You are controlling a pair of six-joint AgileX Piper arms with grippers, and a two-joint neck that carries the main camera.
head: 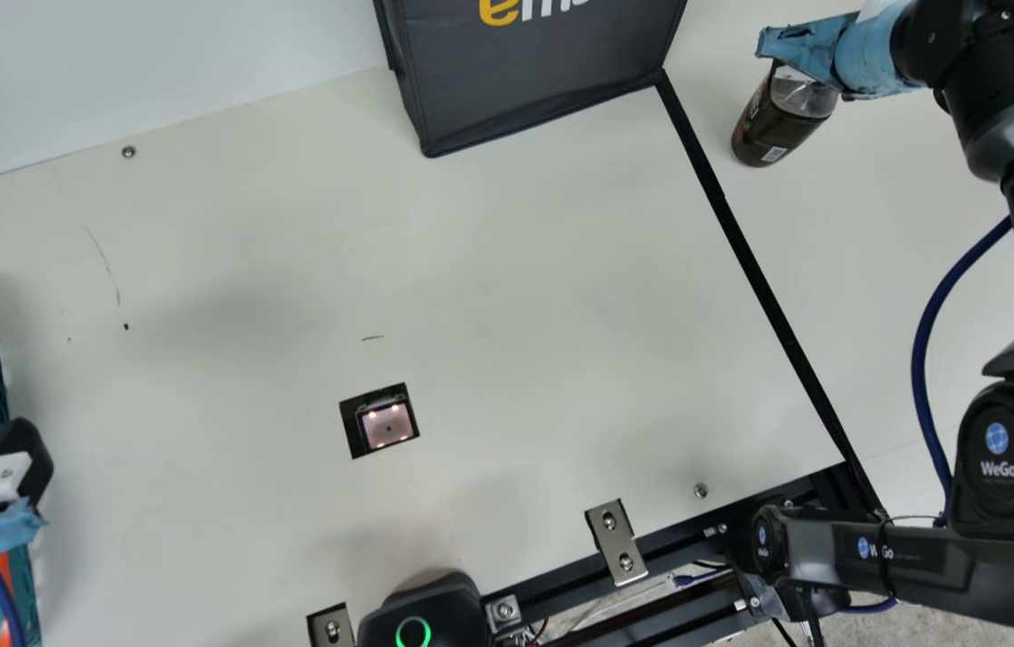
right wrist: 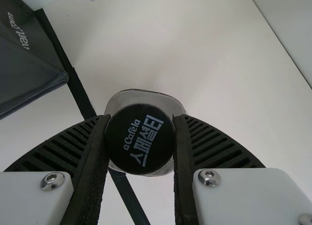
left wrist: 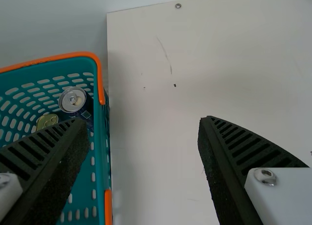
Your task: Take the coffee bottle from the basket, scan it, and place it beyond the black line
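Main view: coffee bottle (head: 775,126) past the black line (head: 741,238), near it; can't tell if its base touches. Glossy rounded plastic, dark drink inside: probably some weight, slick, a bit squeezable, not fragile. Bag (head: 534,76) is dark smooth fabric.

Left wrist view: my left gripper (left wrist: 142,122) is spread wide, ribbed pads; basket (left wrist: 100,152) is perforated hard plastic.

Right wrist view: my right gripper (right wrist: 141,117) grips the bottle by its round black cap (right wrist: 139,149), stiff, good hold point.
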